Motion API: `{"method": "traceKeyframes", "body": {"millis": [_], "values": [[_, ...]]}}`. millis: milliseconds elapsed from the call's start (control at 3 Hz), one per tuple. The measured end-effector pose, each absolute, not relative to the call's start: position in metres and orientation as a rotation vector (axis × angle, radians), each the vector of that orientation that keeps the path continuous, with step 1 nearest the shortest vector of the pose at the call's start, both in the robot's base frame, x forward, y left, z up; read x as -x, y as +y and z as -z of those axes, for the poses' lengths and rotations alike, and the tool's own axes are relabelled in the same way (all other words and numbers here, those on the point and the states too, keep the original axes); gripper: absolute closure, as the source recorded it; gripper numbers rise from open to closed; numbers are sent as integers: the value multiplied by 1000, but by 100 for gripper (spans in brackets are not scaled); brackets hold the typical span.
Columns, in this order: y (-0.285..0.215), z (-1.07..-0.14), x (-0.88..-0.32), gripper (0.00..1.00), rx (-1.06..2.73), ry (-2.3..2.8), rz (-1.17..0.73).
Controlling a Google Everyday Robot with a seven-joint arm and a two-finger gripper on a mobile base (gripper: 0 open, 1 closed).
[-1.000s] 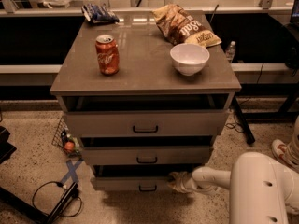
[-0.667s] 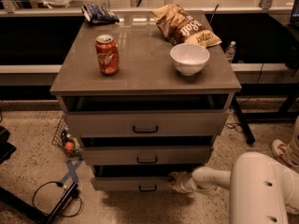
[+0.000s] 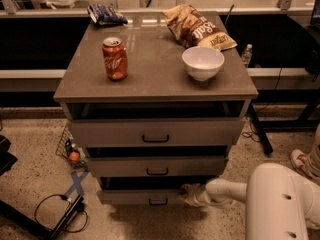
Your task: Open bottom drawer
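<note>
The bottom drawer point(image 3: 130, 197) is the lowest and narrowest of three grey-beige fronts, with a small black bar handle point(image 3: 158, 202). A dark gap shows above its front. My gripper point(image 3: 186, 193) is at the drawer's right end, at the top edge of the front panel, just right of the handle. My white arm point(image 3: 227, 190) reaches in from the lower right.
The middle drawer point(image 3: 157, 166) and top drawer point(image 3: 156, 132) sit above. On the cabinet top point(image 3: 150, 59) stand a red cola can point(image 3: 115, 58), a white bowl point(image 3: 202, 62), a chip bag point(image 3: 196, 26) and a blue packet point(image 3: 106, 14). Cables point(image 3: 60, 211) and blue tape point(image 3: 76, 182) lie on the floor at left.
</note>
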State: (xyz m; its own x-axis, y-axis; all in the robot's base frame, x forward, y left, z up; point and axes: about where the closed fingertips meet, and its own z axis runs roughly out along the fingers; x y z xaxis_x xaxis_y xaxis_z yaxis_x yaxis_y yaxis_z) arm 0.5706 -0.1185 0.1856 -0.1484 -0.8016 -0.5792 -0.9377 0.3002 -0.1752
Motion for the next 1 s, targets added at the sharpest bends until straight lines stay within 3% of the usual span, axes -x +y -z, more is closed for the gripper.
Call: {"method": "traceKeyframes", "body": {"millis": [333,667,1000], "values": [[-118,-185,-570,20,1543,1990,-305],[-116,-184,-569,0,1544,1990,-309],[-115,-184,-569,3,1545,1989,-311]]}}
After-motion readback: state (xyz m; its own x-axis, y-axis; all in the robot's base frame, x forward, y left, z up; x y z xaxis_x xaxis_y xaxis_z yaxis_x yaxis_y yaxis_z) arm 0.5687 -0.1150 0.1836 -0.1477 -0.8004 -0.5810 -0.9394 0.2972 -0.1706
